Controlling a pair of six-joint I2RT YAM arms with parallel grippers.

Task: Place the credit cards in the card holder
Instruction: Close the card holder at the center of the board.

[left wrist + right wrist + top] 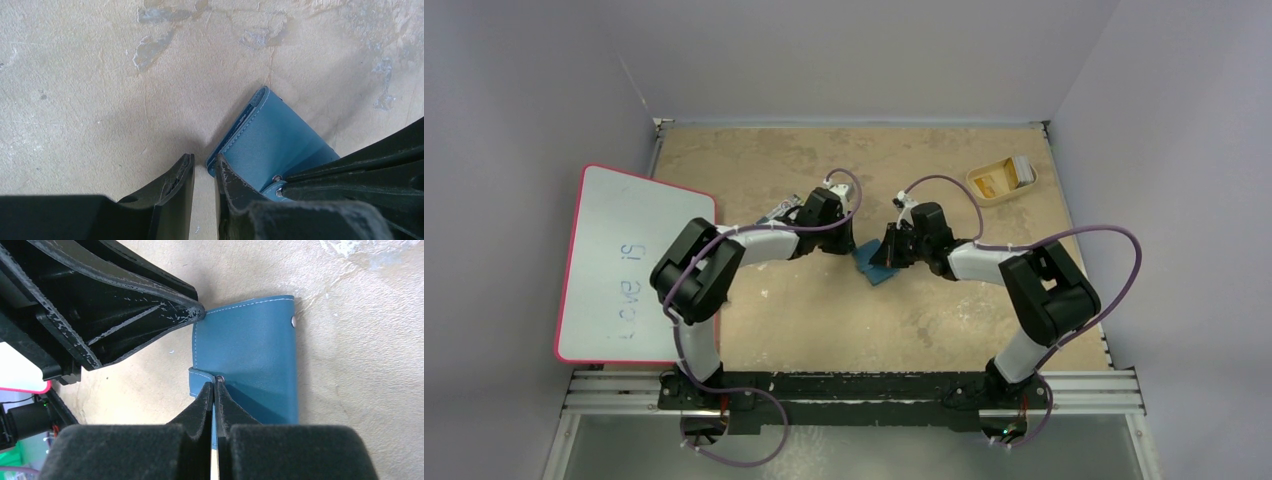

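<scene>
The teal-blue card holder [872, 265] [272, 135] [250, 340] lies on the tan table at the centre, between both grippers. My right gripper [215, 385] [888, 250] is shut on its lighter blue snap strap [199, 376], lifting that flap a little. My left gripper [204, 159] [849, 246] stands narrowly open at the holder's left corner. Its right finger [235, 182] rests on that corner, and bare table shows in the gap. The credit cards [998, 181], orange-yellow and whitish, sit in a tray far to the right, away from both grippers.
A shallow tan tray [975, 186] stands at the back right of the table. A whiteboard with a pink rim [629, 260] overhangs the table's left edge. Grey walls close in the back and sides. The left arm's fingers [125, 305] fill the upper left of the right wrist view.
</scene>
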